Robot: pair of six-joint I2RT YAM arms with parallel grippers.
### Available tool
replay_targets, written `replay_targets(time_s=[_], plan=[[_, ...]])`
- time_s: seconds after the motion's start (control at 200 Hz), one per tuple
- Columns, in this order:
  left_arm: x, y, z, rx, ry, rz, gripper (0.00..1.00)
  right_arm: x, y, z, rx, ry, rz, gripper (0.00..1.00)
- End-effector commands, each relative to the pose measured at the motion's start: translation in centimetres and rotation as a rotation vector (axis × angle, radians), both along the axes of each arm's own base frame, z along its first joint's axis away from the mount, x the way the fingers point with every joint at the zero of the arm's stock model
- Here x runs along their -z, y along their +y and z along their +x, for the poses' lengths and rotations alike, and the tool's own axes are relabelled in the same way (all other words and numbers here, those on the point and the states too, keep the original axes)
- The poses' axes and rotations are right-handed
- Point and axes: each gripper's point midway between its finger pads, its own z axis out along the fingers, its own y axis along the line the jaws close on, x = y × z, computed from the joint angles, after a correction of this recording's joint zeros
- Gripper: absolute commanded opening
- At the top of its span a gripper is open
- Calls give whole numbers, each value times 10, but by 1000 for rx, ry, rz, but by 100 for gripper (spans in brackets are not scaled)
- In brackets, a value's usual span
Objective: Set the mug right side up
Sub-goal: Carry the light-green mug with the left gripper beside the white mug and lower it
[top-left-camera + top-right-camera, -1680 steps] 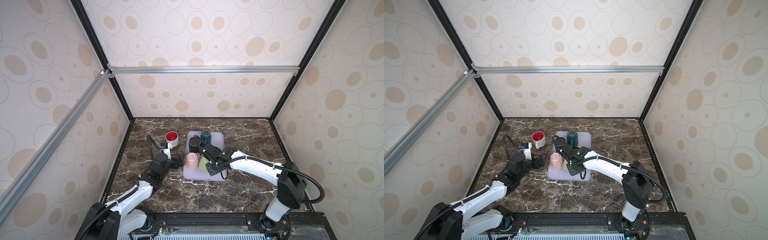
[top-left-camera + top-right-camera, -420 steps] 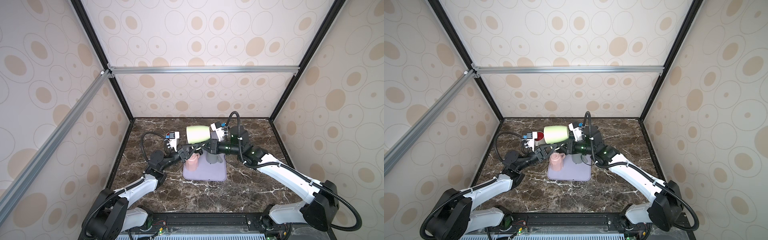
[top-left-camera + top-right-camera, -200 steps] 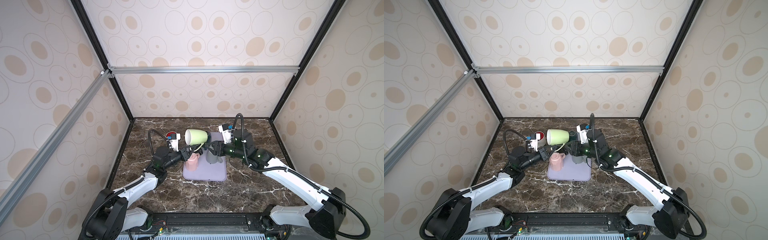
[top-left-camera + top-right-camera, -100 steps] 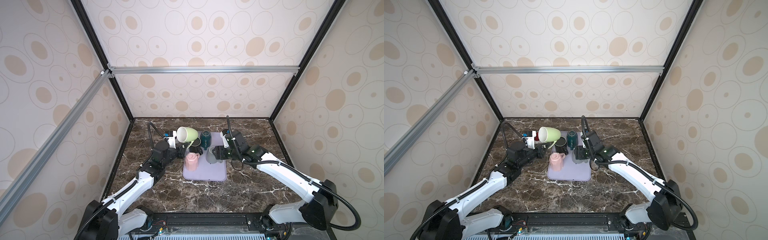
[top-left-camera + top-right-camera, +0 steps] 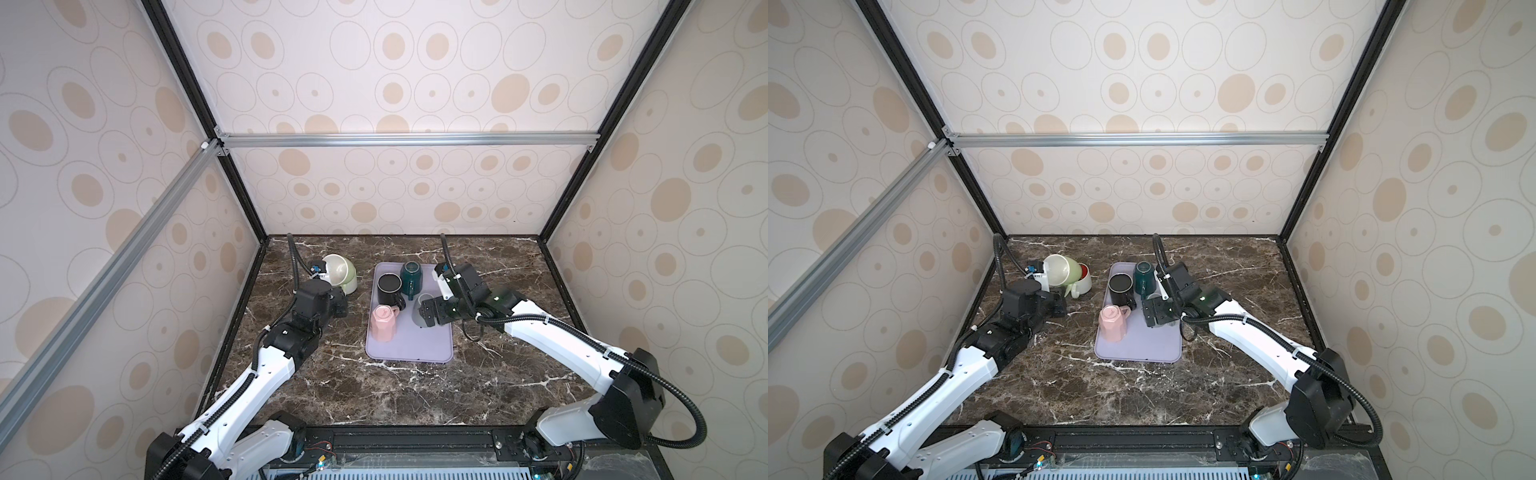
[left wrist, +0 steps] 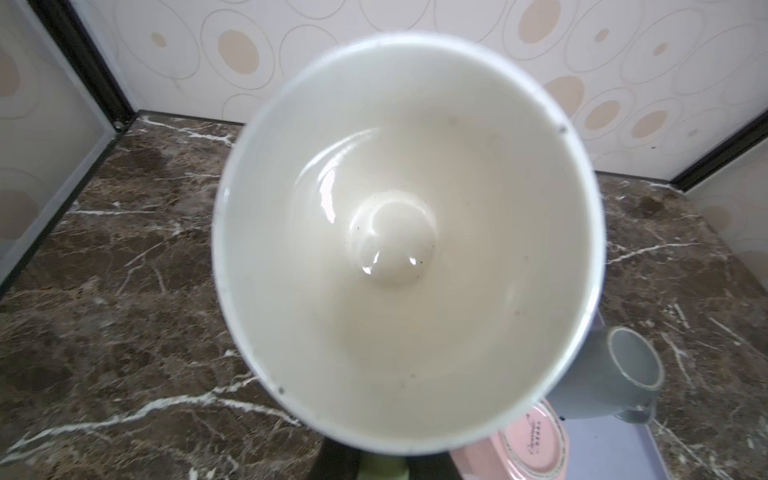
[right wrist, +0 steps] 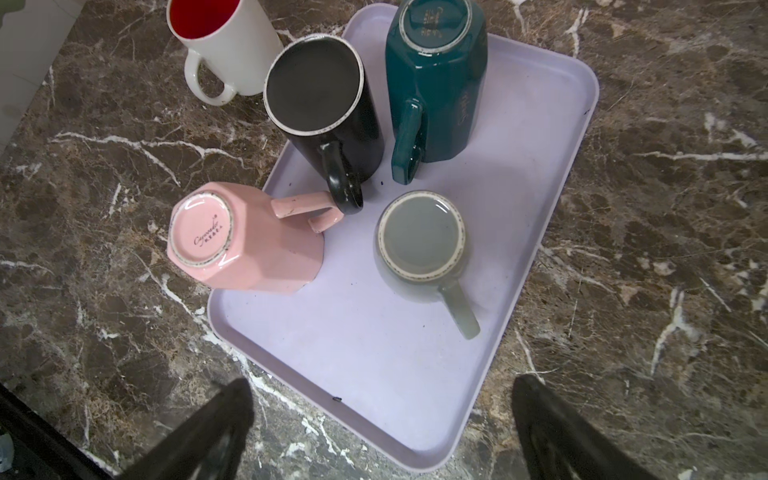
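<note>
Right wrist view: right gripper [image 7: 382, 395] has its jaws spread wide with nothing between them, hanging over the near part of the lilac tray [image 7: 374, 353]. In both top views it sits at centre frame, overlapping the grey mug [image 7: 422, 237].

Tray holds 4 mugs, all base-up.
- Nearer row: pink mug [image 7: 245, 241] and grey mug, set apart from each other.
- Farther row: black mug [image 7: 320, 91] and teal mug [image 7: 436, 79], side by side. The black handle meets or nearly meets the pink handle; cannot tell which.

Left of the tray, over the marble table [image 5: 395, 395]: left gripper [image 6: 382, 463] is clamped on the green mug [image 5: 340, 270]. A strip of green shows between its fingers in the left wrist view, and the exact hold point is cut off by the frame edge. The mug is tilted, cream inside facing the wrist camera, left of centre in both top views. It is held clear of the table.

Behind it: 1 white mug [image 5: 1086, 282], red inside, upright, partly hidden by the green mug.
</note>
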Motion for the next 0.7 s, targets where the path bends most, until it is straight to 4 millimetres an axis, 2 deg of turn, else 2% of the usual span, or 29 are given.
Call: replay_targets(time_s=[0.0, 0.23, 0.45, 0.695], plan=[[-33, 9, 6, -31, -71, 16, 0, 10, -8, -1, -11, 3, -54, 100], [-15, 28, 12, -80, 21, 46, 0, 27, -12, -2, -3, 27, -72, 100], [-5, 33, 23, -89, 59, 53, 0, 34, 5, -19, -66, 85, 35, 100], [7, 48, 39, -128, 115, 73, 0, 43, -6, -32, -44, 101, 41, 100]])
